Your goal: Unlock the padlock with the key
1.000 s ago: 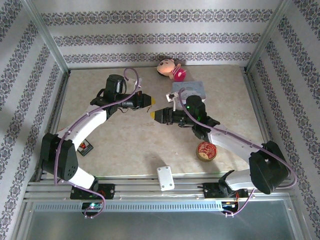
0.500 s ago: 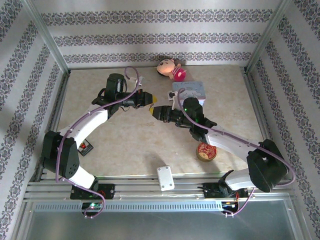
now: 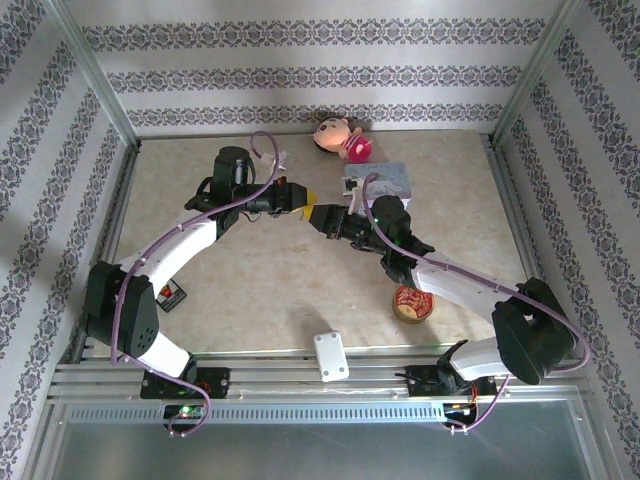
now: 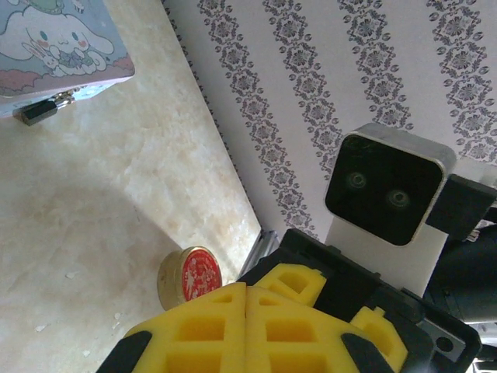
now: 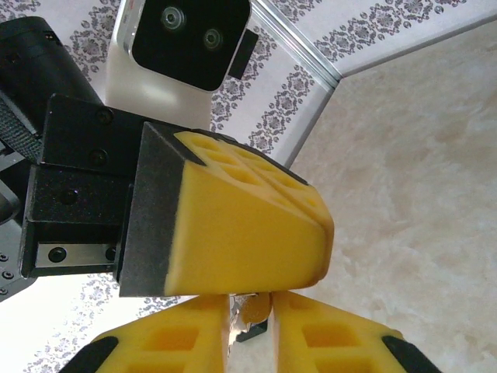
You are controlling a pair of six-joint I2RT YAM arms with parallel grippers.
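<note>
In the top view the left gripper (image 3: pixel 307 198), its pads pressed shut, meets the right gripper (image 3: pixel 317 212) tip to tip. At 2 o'clock from them lies the pale-blue tin (image 3: pixel 388 180), with the padlock (image 4: pixel 39 111) at its 6 o'clock edge. The left pads pinch the key (image 5: pixel 250 309) (only a brassy sliver shows).

Top-left edge cuts off the tin (image 4: pixel 54 39); padlock (image 4: pixel 39 111) at its rim is tiny, shackle unclear. Mostly hidden between right gripper (image 5: pixel 250 330) pads: a brassy bit (image 5: pixel 254 309), unidentifiable. Bottom edge crops left gripper (image 4: pixel 246 326).
</note>
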